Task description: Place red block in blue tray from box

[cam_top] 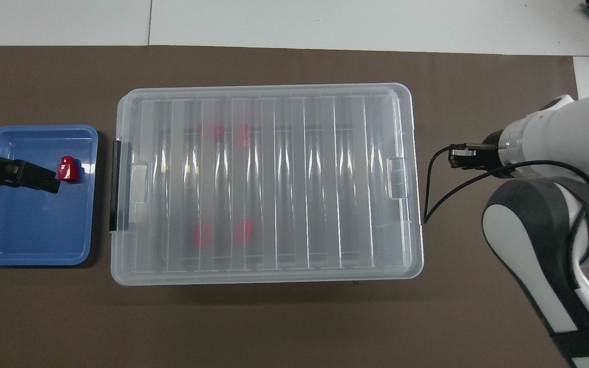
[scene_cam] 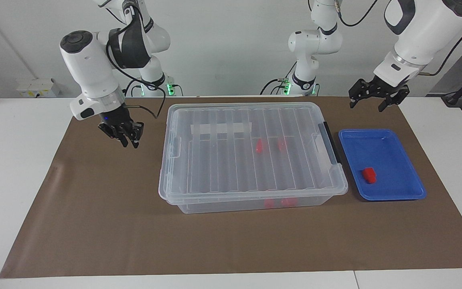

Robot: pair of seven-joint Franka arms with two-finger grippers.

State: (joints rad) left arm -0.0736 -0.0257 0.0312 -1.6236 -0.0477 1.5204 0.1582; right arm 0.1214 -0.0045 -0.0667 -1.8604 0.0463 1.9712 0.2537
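Note:
The box (scene_cam: 251, 152) (cam_top: 266, 181) stands mid-mat with its ribbed clear lid on. Several red blocks show through it, among them one (scene_cam: 259, 145) (cam_top: 211, 132). The blue tray (scene_cam: 395, 152) (cam_top: 28, 230) lies beside the box at the left arm's end. One red block (scene_cam: 369, 175) (cam_top: 67, 169) lies in the tray. My left gripper (scene_cam: 368, 105) is open and empty, raised over the tray; its fingers (cam_top: 34, 177) cover part of the tray from above. My right gripper (scene_cam: 130, 142) (cam_top: 466, 156) is partly open and empty, hanging over the mat beside the box's other end.
A brown mat (scene_cam: 94, 208) (cam_top: 274, 317) covers the white table. The box has a black latch (scene_cam: 330, 142) (cam_top: 116, 186) on the tray side and a white reflection on its lid.

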